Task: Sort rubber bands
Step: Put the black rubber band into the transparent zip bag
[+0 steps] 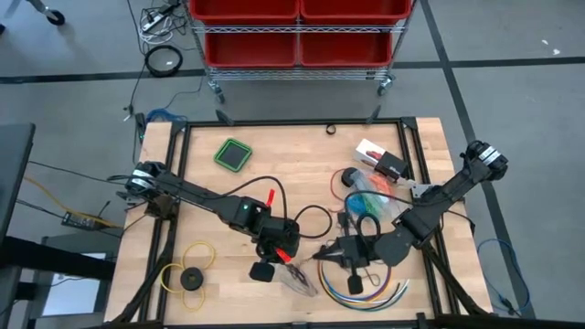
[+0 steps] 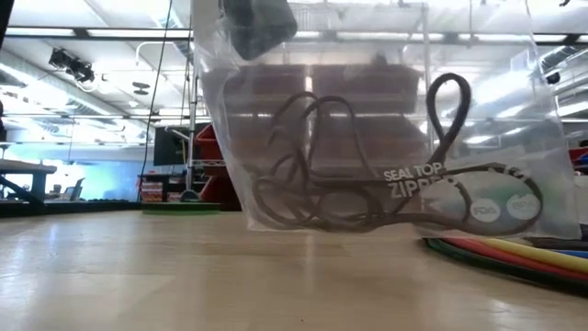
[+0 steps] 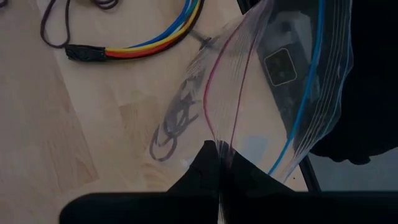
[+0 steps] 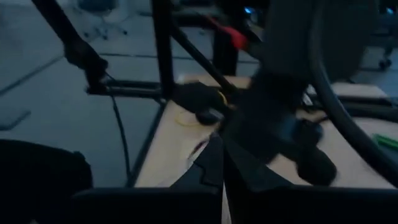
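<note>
A clear zip bag (image 2: 367,138) hangs near the table's front middle, its lower edge (image 2: 303,227) a little above the tabletop. Dark purple rubber bands (image 2: 312,188) lie inside it. My left gripper (image 3: 219,163) is shut on the bag's top; the high view shows the gripper (image 1: 281,260) above the bag (image 1: 300,277). More rubber bands, blue, green and orange, lie in a loose pile (image 1: 364,199) right of centre. My right gripper (image 1: 322,254) hovers just right of the bag, raised and shut (image 4: 222,165), with nothing seen between its fingers. My left gripper pinches the bag's zipper rim (image 3: 225,144) between its two fingers, where the pink and blue zipper strips run together. The fingers slant down from the table's left. The bag hangs below them with its mouth spread apart and its bottom clear of the table.
Long multicoloured cables (image 1: 370,289) curve at the front right. A yellow ring with a black disc (image 1: 190,272) lies front left. A green square (image 1: 233,153) and a small box (image 1: 379,161) sit toward the far side. A rack of red bins (image 1: 297,27) stands beyond the table.
</note>
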{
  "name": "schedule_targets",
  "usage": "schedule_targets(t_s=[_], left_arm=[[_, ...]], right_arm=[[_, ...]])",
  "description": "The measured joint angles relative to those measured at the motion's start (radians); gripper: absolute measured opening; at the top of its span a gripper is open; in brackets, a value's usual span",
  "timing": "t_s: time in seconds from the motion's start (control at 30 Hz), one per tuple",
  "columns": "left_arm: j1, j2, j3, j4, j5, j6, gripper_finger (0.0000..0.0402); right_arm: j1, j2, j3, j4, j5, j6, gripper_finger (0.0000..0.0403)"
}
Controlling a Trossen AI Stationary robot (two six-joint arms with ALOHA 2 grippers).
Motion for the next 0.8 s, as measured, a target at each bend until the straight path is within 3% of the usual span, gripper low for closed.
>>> schedule_targets(t_s=[0.2,0.8], left_arm=[[0.003,0.0,0.0,0.008,-0.009,-0.001,0.0001],[0.008,0.0,0.0,0.058,-0.016,-0.002,0.0001]], right_arm=[[-0.005,0.043,0.0,0.122,-0.077,-0.047,0.0],[-0.022,0.101,-0.001,0.352,-0.13,-0.188,0.0]])
